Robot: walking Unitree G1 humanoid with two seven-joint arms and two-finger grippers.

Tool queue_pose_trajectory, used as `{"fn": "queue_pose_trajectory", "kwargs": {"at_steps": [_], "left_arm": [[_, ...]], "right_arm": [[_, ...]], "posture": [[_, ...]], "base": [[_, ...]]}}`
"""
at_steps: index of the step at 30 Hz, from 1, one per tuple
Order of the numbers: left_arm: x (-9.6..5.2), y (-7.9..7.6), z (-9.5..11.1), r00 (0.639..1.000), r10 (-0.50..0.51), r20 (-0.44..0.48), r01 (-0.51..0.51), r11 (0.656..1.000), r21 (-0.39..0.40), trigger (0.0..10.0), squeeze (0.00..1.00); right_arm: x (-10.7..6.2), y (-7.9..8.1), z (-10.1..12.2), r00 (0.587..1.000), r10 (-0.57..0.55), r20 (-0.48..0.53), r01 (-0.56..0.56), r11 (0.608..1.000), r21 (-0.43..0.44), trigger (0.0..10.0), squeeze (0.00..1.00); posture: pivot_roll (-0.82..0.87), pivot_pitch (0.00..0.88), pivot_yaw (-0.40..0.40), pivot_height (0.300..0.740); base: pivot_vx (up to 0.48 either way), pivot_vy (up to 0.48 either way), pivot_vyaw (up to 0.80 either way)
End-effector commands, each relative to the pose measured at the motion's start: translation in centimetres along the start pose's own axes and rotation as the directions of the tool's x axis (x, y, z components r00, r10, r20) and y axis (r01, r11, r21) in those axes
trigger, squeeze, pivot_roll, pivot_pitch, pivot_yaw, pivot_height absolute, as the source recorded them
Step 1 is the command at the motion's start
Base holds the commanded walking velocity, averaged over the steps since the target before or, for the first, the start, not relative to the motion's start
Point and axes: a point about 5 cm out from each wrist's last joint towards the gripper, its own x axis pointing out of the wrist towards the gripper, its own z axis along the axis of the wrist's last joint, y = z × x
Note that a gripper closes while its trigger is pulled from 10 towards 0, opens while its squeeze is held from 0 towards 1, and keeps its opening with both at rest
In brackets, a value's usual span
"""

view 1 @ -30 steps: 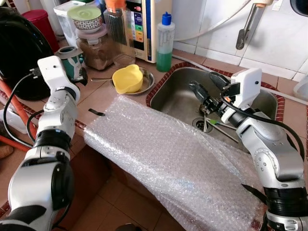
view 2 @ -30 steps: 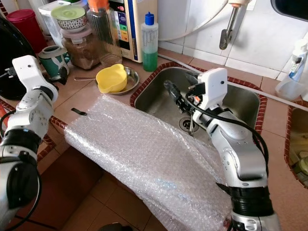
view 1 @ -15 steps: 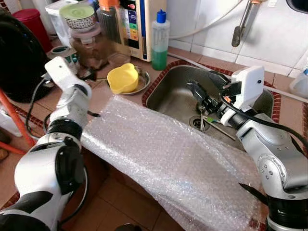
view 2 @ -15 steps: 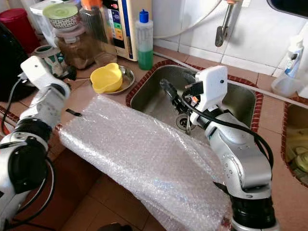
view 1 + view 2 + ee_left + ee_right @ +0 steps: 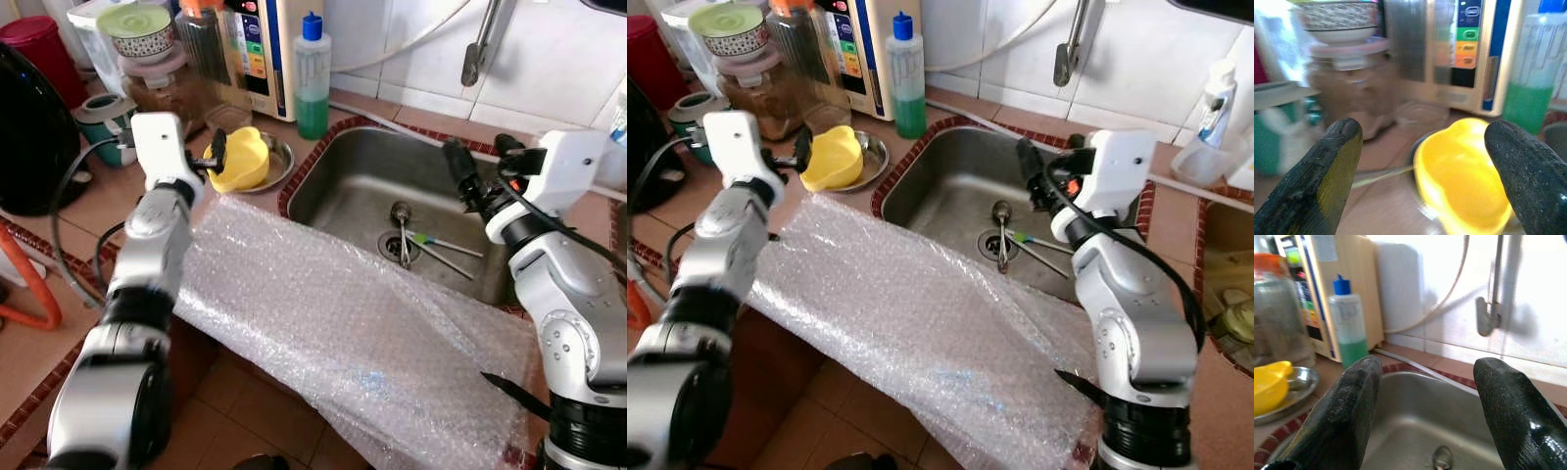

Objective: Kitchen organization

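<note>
Bubble wrap (image 5: 343,333) nearest, one big clear sheet draped over the front edge of the tiled table (image 5: 73,220), hanging toward the floor, its far edge lying at the near rim of the sink (image 5: 353,181). Left hand (image 5: 214,155) raised just past the sheet's far left corner, fingers spread wide, aimed at the yellow bowl (image 5: 238,159) and close to it, not gripping. Yellow bowl seated in a shallow metal dish (image 5: 282,157) on the table, just left of the sink. Right hand (image 5: 476,168) held over the right part of the sink basin, fingers apart, nothing between them. Down in the basin, by the drain (image 5: 396,242), a metal spoon (image 5: 401,223) and a couple of thin utensils with a green-tipped handle (image 5: 425,239). Farther back on the left, a teal mug (image 5: 102,119), a brown-filled jar (image 5: 157,90) with a patterned, green-lidded bowl (image 5: 138,27) stacked on top, a dark appliance (image 5: 29,117) at the far left. Behind the yellow bowl, a cream appliance with coloured buttons (image 5: 250,49) and a bottle of green liquid with blue cap (image 5: 313,78). Tiled wall behind the sink, tap (image 5: 477,44) hanging down from it. Spray bottle (image 5: 1205,122) at the far right.
</note>
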Motion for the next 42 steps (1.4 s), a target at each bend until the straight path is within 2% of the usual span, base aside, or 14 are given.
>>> {"fn": "queue_pose_trajectory", "kwargs": {"at_steps": [1, 4, 5, 8, 12, 16, 23, 29, 42], "left_arm": [[-0.7, 0.2, 1.2, 0.999, -0.006, 0.034, 0.004, 0.999, 0.054, 10.0, 0.0], [-1.6, 0.4, 0.9, 1.0, 0.015, 0.023, -0.016, 0.998, 0.054, 10.0, 0.0], [-2.0, 0.5, 0.5, 0.999, 0.032, -0.001, -0.032, 0.999, 0.028, 10.0, 0.0], [-2.7, 0.3, 0.2, 0.999, 0.033, -0.015, -0.033, 0.998, 0.044, 10.0, 0.0], [-3.3, 0.1, 0.3, 0.999, 0.044, -0.027, -0.044, 0.999, 0.015, 10.0, 0.0], [-3.3, 0.3, 0.6, 0.996, 0.082, -0.045, -0.083, 0.996, -0.021, 10.0, 0.0], [-3.1, 0.3, 0.9, 0.995, 0.083, -0.058, -0.084, 0.996, -0.025, 10.0, 0.0], [-3.1, 0.2, 0.9, 0.994, 0.078, -0.079, -0.08, 0.996, -0.029, 10.0, 0.0], [-3.1, 0.0, 1.1, 0.994, 0.069, -0.088, -0.072, 0.997, -0.037, 10.0, 0.0]], "right_arm": [[-0.3, -0.2, 0.0, 1.0, -0.019, 0.0, 0.019, 1.0, -0.003, 10.0, 0.0], [-0.4, -0.2, 0.0, 1.0, -0.024, -0.001, 0.024, 1.0, 0.002, 10.0, 0.0], [-0.4, -0.2, -0.1, 1.0, -0.024, -0.001, 0.024, 1.0, 0.004, 10.0, 0.0], [-0.2, 0.0, -0.1, 1.0, -0.02, -0.002, 0.02, 1.0, 0.008, 10.0, 0.0], [0.0, 0.1, 0.0, 1.0, -0.016, -0.002, 0.016, 1.0, 0.009, 10.0, 0.0], [0.6, 0.2, 0.3, 1.0, -0.013, 0.008, 0.013, 1.0, 0.01, 10.0, 0.0], [0.9, 0.0, 0.6, 1.0, -0.016, 0.024, 0.015, 1.0, 0.021, 10.0, 0.0], [1.0, 0.3, 0.7, 0.999, -0.004, 0.034, 0.004, 1.0, 0.018, 10.0, 0.0], [1.2, 0.5, 0.6, 0.999, -0.005, 0.035, 0.004, 1.0, 0.021, 10.0, 0.0]], "posture": [[-0.04, 0.114, 0.091, 0.74], [-0.04, 0.109, 0.09, 0.74], [-0.04, 0.108, 0.089, 0.74], [-0.04, 0.105, 0.084, 0.74], [-0.04, 0.103, 0.076, 0.74], [-0.04, 0.094, 0.069, 0.74], [-0.04, 0.088, 0.068, 0.74], [-0.03, 0.084, 0.07, 0.74], [-0.03, 0.09, 0.072, 0.74]], "base": [[0.0, 0.0, -0.51], [0.0, 0.0, -0.64], [0.0, 0.0, -0.76], [0.0, 0.0, -0.78], [0.0, 0.0, -0.78], [0.0, 0.0, -0.79], [0.0, 0.0, -0.79], [0.0, 0.0, 0.0], [0.0, 0.287, 0.0]]}}
